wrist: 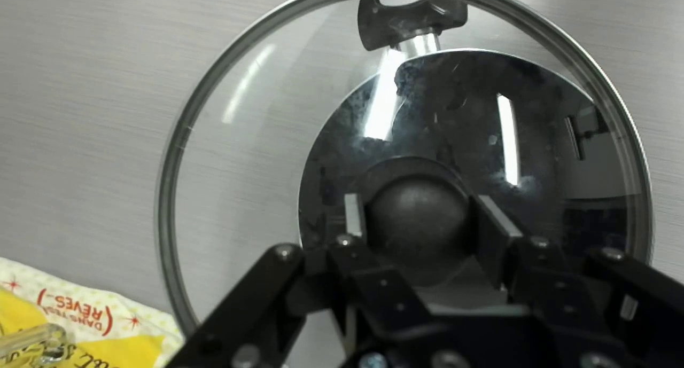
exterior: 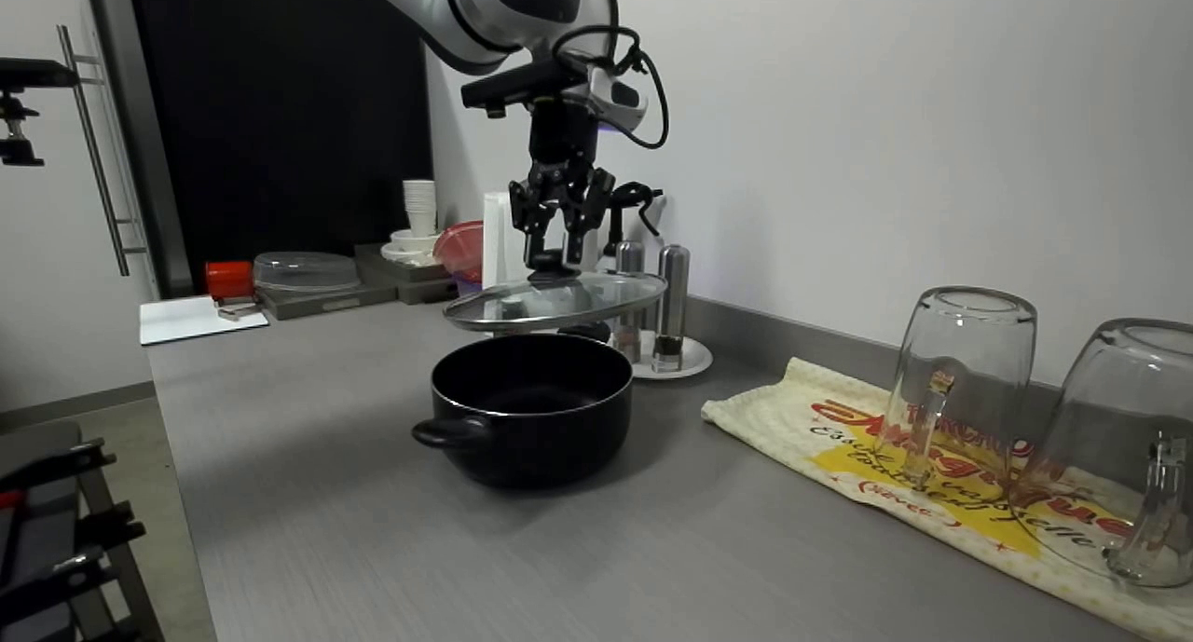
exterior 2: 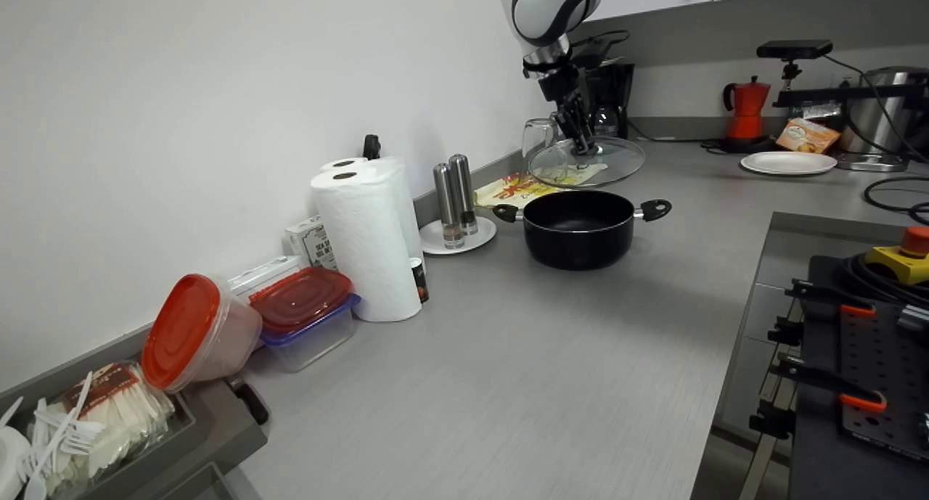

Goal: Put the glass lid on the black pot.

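While the glass lid (exterior: 559, 302) hangs tilted under the robot's gripper (exterior: 552, 252), the black pot (exterior: 541, 446) stands lower on the counter (exterior: 354, 530), beneath the gripper but off-centre, so that in the wrist view the lid reaches well past the pot on one side. Lid and pot are apart. The gripper is closed down to the width of the dark knob (wrist: 419, 218) at the lid's middle, with its fingers (wrist: 354, 216) on either side; that knob is its only hold. The lid should be stiff, smooth and moderately heavy for so small a grip, and its glass could chip against the pot if dropped. The knob looks the right place to hold: the glass would likely be slippery, and the thin metal rim awkward. Held at one point, the lid may swing, so levelling it and lowering it gently seems wise. Fingers and knob are both dark, so exactly where they touch is hard to be sure of. The gripper's body blocks the lower part of the wrist view, bright reflections streak the glass, and the pot's floor is lost in blackness. One pot handle (wrist: 393, 29) shows there, through the glass beyond the fingers; its partner does not.
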{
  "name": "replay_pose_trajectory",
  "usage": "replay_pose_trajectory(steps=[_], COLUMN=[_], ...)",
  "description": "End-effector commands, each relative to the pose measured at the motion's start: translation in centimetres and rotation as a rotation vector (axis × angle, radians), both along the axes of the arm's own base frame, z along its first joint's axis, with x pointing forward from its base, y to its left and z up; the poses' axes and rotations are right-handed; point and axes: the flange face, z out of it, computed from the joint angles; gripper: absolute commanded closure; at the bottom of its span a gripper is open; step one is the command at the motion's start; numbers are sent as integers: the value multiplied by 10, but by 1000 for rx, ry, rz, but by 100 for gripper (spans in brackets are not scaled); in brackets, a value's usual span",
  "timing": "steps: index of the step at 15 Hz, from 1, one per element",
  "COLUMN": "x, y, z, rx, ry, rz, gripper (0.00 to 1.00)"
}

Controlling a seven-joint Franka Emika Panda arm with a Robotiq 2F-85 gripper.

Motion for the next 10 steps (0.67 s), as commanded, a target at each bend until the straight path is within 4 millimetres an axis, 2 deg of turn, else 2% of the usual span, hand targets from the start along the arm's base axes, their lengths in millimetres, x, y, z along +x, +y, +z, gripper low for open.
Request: replay_pose_trajectory(steps=[1, 6, 10], x=[-6, -7, -3], y=[-16, -29, -26], z=[-5, -23, -31], rx=[28, 97, 125], ry=[8, -8, -26], rz=[-73, -137, -154], gripper=[74, 74, 74])
